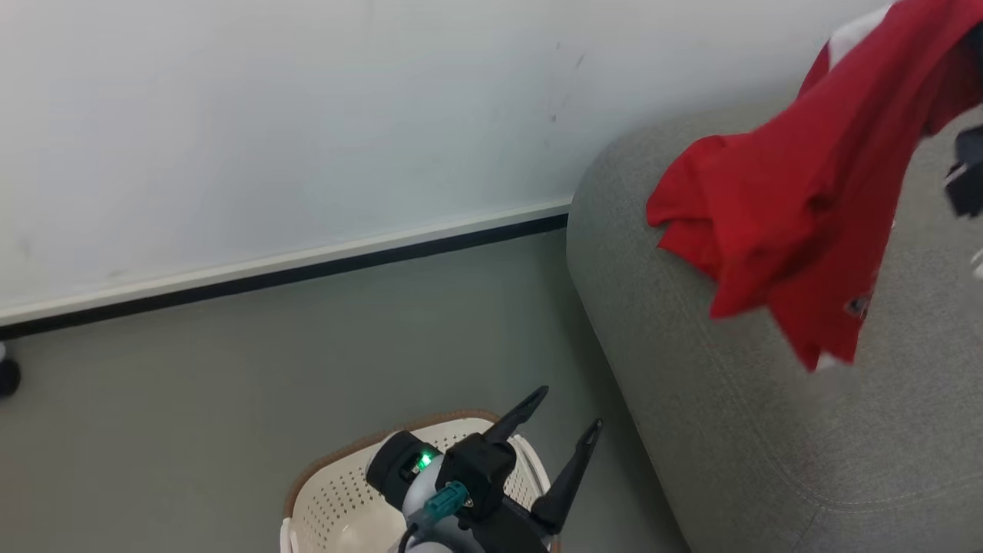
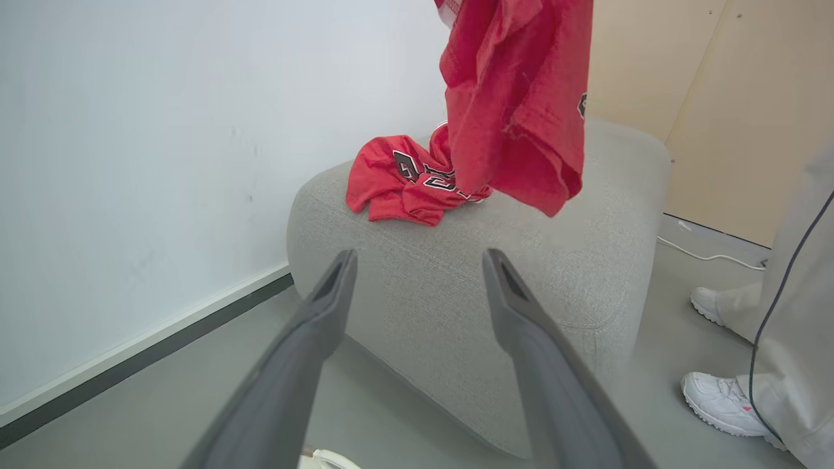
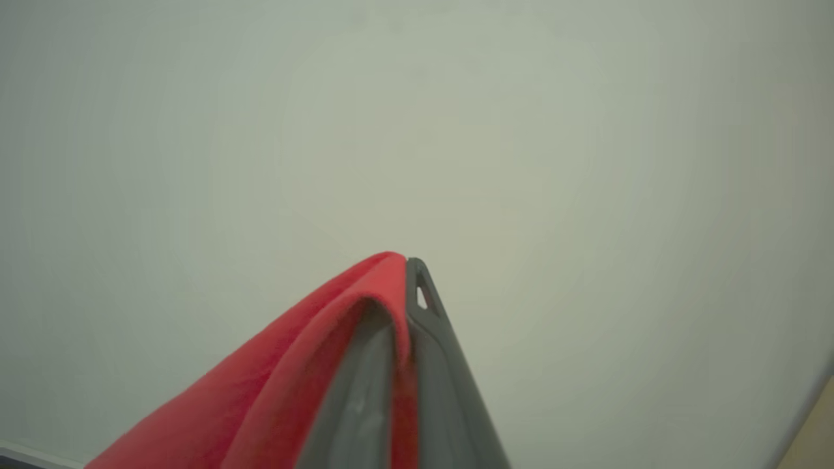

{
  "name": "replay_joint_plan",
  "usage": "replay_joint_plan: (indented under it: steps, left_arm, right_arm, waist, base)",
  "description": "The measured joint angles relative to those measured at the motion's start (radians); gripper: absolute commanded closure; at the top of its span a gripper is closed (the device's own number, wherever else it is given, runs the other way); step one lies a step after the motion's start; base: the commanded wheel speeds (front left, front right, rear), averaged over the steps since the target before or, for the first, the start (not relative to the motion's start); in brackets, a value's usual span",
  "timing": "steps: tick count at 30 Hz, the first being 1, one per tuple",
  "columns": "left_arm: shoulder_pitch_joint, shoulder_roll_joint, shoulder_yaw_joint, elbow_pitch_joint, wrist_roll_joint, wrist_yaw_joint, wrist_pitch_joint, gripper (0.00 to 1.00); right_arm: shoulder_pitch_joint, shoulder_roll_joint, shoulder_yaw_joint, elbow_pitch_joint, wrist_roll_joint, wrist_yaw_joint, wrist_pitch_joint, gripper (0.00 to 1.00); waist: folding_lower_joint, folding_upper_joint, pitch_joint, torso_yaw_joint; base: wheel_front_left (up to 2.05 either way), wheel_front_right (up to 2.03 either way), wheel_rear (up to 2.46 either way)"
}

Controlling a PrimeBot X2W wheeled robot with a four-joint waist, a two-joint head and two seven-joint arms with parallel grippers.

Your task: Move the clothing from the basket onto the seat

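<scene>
A red garment point(image 1: 799, 200) hangs in the air above the grey seat point(image 1: 737, 430). My right gripper point(image 3: 404, 273) is shut on its cloth point(image 3: 280, 384), which drapes over the left finger. In the left wrist view that hanging garment point(image 2: 521, 104) dangles over a second red garment point(image 2: 404, 185) with black-and-white lettering, which lies crumpled on the seat point(image 2: 521, 286). My left gripper point(image 1: 568, 411) stands open and holds nothing, just above the cream basket point(image 1: 345, 491) with its brown rim. Its fingers point(image 2: 326, 306) point toward the seat.
A white wall point(image 1: 269, 115) with a dark skirting strip runs behind the grey floor point(image 1: 307, 346). A person's white shoes point(image 2: 723, 404) and pale trouser leg stand right of the seat. A white cable point(image 2: 704, 254) lies on the floor there.
</scene>
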Motion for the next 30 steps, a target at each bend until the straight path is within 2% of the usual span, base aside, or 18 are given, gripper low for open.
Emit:
replay_joint_plan:
  steps: [6, 12, 21, 27, 30]
  left_arm:
    - [-0.023, 0.05, 0.035, -0.048, 0.027, 0.005, 0.0, 0.0]
    - [-0.046, 0.083, 0.054, -0.098, 0.048, 0.012, 0.0, 0.0]
    - [-0.104, 0.095, 0.079, -0.177, 0.094, 0.02, -0.001, 0.0]
    - [-0.133, 0.101, 0.087, -0.213, 0.117, 0.021, -0.001, 0.0]
    - [-0.149, 0.112, 0.093, -0.23, 0.142, 0.022, 0.001, 0.0]
  right_arm:
    - [-0.225, -0.043, -0.045, 0.122, -0.02, 0.007, 0.044, 1.0]
    - [-0.367, -0.086, -0.081, 0.239, -0.019, 0.007, 0.074, 1.0]
    - [-0.427, -0.133, -0.088, 0.347, -0.052, 0.007, 0.084, 1.0]
    - [-0.426, -0.129, -0.069, 0.396, -0.071, 0.006, 0.068, 1.0]
    - [-0.421, -0.104, -0.05, 0.423, -0.076, 0.006, 0.058, 1.0]
  waist:
    - [0.0, 0.0, 0.07, 0.027]
    - [0.0001, 0.0001, 0.146, 0.048]
    - [-0.0001, 0.0001, 0.265, 0.061]
    - [0.0001, 0.0001, 0.332, 0.059]
    - [0.0, 0.0001, 0.371, 0.055]
  base:
    - [0.0, 0.0, 0.0]
    - [0.0, 0.0, 0.0]
    - [0.0, 0.0, 0.0]
    - [0.0, 0.0, 0.0]
    - [0.0, 0.0, 0.0]
